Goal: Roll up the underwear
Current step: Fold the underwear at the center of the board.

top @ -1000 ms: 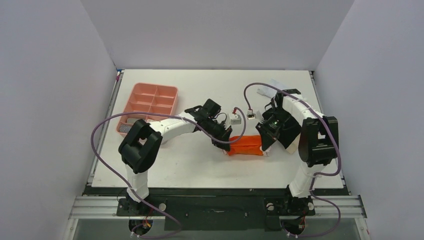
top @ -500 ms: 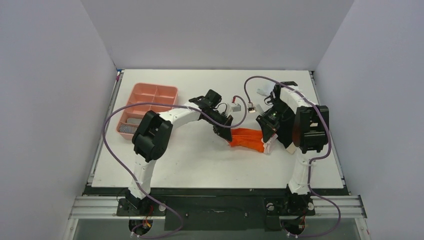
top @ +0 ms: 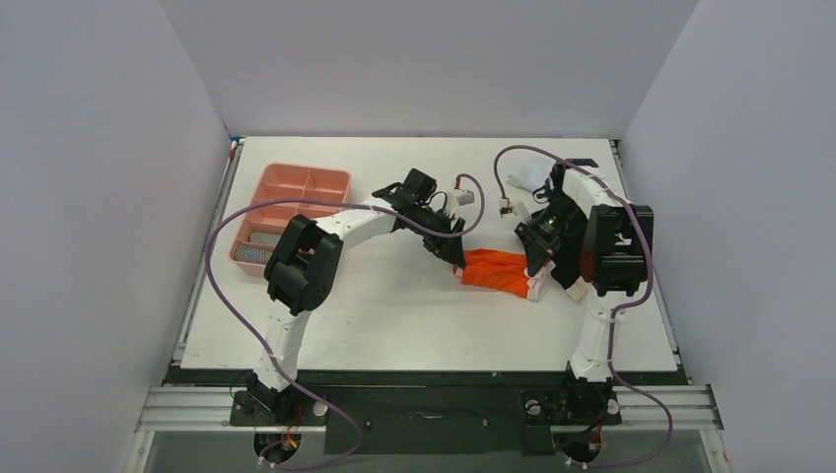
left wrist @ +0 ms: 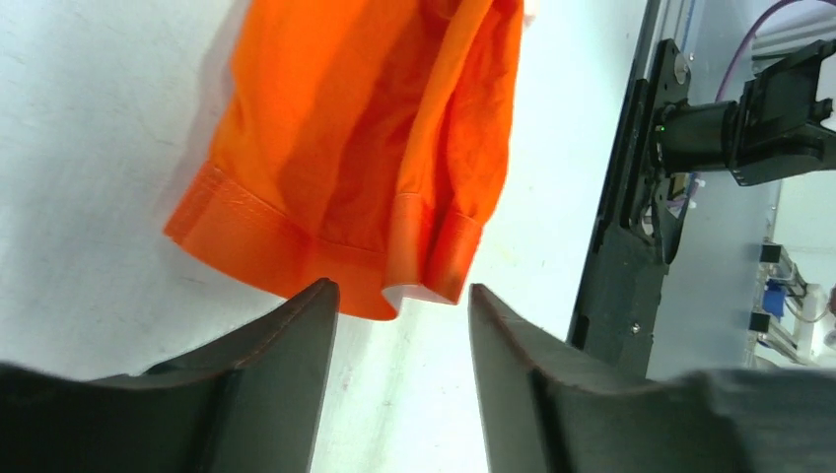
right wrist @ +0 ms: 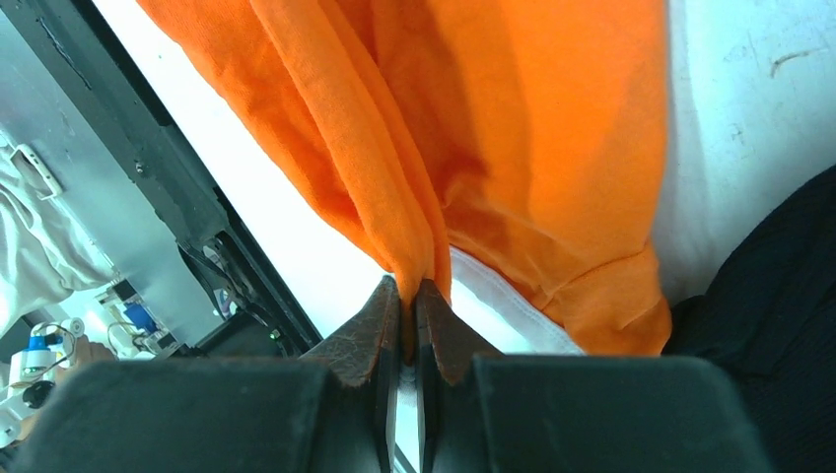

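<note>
Orange underwear point(top: 496, 270) lies right of centre on the surface point(top: 394, 315), folded into a loose band, not yet a tight roll. Right pincer point(right wrist: 406, 296) clamps a fold at its right end. Left pincer point(left wrist: 399, 296) stands parted just off the hem, holding nothing. Black underwear point(right wrist: 779, 266) waits beside it, probably next. Pink tray point(top: 301, 169), far left, holds a grey item point(top: 258, 254) in a near compartment.

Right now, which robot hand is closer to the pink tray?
Left. The left gripper is open at the end of the orange underwear facing the pink tray; the right gripper pinches the opposite end, farther away.
</note>
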Controlling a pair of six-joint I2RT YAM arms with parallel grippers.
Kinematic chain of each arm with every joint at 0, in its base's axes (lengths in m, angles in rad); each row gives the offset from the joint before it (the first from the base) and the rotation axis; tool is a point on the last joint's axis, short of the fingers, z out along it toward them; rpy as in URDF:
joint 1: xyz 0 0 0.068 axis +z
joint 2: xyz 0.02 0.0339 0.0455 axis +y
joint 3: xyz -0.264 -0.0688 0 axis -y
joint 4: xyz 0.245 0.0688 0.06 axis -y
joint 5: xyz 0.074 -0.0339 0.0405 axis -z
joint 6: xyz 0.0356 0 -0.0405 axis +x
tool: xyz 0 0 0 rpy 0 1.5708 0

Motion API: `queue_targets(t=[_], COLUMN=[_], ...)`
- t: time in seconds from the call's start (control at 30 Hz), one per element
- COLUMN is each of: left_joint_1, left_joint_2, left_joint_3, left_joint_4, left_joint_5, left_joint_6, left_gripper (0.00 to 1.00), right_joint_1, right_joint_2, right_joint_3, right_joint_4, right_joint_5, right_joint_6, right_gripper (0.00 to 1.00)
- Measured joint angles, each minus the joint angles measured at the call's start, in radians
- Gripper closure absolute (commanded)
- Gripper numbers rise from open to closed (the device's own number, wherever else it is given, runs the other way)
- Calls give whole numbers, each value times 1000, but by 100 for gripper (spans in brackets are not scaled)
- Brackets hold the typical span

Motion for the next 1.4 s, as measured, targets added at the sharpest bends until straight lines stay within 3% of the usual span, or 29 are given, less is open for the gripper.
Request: queue_targets(t=[0.3, 0.83, 1.4], left_joint_1=[6, -36, -86], left_joint_2=[1, -10, -116], left_joint_3=[-55, -225, -258], left_joint_4=[146, 393, 413], left_joint_5=[-24, 16, -99], left_joint_6=[-54, -34, 117], left_gripper=[1, 3, 3], right_joint_1=[-45, -63, -64], right_joint_2=[0, 8, 28], right_joint_3=[-14, -14, -14], right_joint_4=[-13, -19, -23], right_joint_5=[-35, -51, -54], right_joint_6=[-29, -28, -25], right_gripper=[100, 100, 100])
